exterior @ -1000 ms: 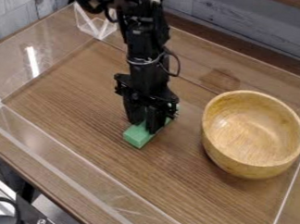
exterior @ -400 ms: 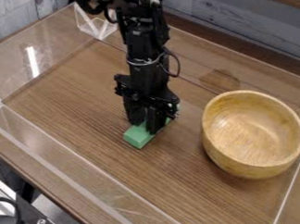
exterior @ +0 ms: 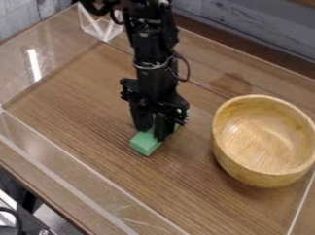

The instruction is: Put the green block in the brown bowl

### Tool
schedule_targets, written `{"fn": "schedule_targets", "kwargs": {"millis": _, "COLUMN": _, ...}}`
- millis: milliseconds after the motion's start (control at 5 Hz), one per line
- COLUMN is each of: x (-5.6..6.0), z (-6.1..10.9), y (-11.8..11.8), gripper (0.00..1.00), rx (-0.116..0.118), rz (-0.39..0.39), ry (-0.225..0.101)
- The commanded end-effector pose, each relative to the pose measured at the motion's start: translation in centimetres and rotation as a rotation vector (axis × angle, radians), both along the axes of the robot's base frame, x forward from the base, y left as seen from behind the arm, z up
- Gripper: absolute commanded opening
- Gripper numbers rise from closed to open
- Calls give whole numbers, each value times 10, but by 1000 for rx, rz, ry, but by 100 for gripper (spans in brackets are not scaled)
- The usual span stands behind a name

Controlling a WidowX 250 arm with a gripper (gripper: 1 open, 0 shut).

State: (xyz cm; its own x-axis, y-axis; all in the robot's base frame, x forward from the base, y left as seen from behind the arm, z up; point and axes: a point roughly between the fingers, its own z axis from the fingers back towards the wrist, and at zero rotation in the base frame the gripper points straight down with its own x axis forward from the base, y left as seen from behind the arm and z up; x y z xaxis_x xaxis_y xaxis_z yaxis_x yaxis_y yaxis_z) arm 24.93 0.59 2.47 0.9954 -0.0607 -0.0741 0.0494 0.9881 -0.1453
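The green block [exterior: 145, 143] lies on the wooden table, its near end poking out below my black gripper [exterior: 154, 132]. The gripper points straight down with its fingers shut on the block's middle, right at table level. The brown bowl [exterior: 265, 139] stands empty on the table to the right of the gripper, roughly a block's length away from it. My arm rises up and back toward the top left of the view.
A clear plastic wall [exterior: 66, 189] runs along the near and left edges of the wooden table [exterior: 83, 97]. A grey plank wall is behind. Bare wood lies between the block and the bowl.
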Motion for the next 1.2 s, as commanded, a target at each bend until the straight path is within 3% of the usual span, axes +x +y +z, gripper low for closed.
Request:
{"fn": "schedule_targets", "kwargs": {"millis": 0, "x": 0, "z": 6, "y": -4, "gripper": 0, "rx": -1, "rz": -2, "ry": -15}}
{"fn": "schedule_targets", "kwargs": {"millis": 1000, "x": -6, "z": 8, "y": -6, "gripper": 0, "rx": -13, "rz": 1, "ry": 6}}
